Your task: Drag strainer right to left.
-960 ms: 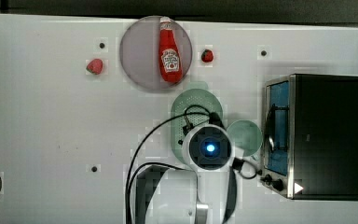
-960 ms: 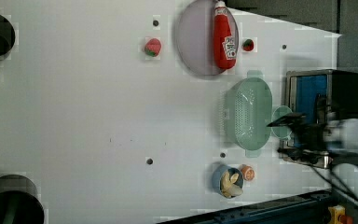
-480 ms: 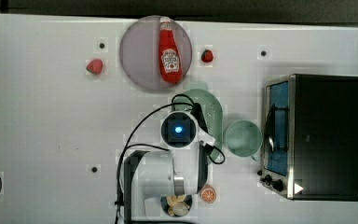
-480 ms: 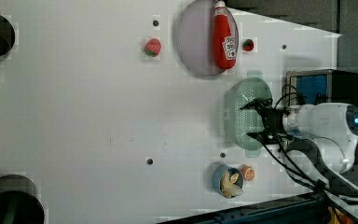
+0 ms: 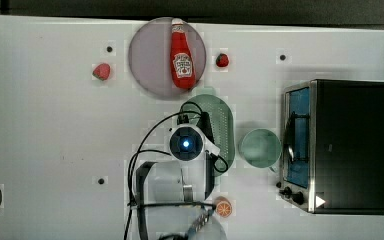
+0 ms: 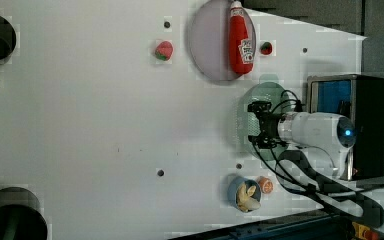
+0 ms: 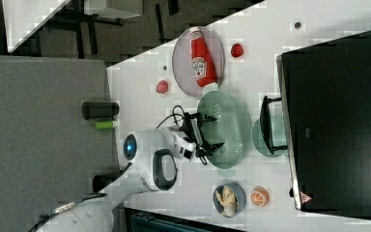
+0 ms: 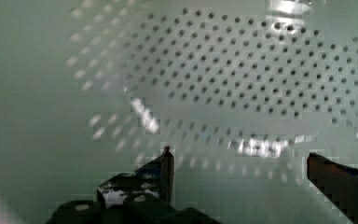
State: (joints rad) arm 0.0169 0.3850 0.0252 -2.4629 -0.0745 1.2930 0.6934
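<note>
The gripper [image 7: 211,130] hangs over the strainer [image 7: 232,126], fingers spread wide, nothing between them — the wrist view looks straight into the dotted bowl [image 8: 242,79]. The strainer sits just beside the cup [image 5: 260,148] and near the lilac plate [image 5: 150,57] in the top view. To do this well, I'd say: lower until one finger bears on the inner wall, then pull low and steady toward the top view's left — keeping off the plate.

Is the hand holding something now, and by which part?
Nothing is held. The hand is open, its fingers apart just above the strainer inside.
</note>
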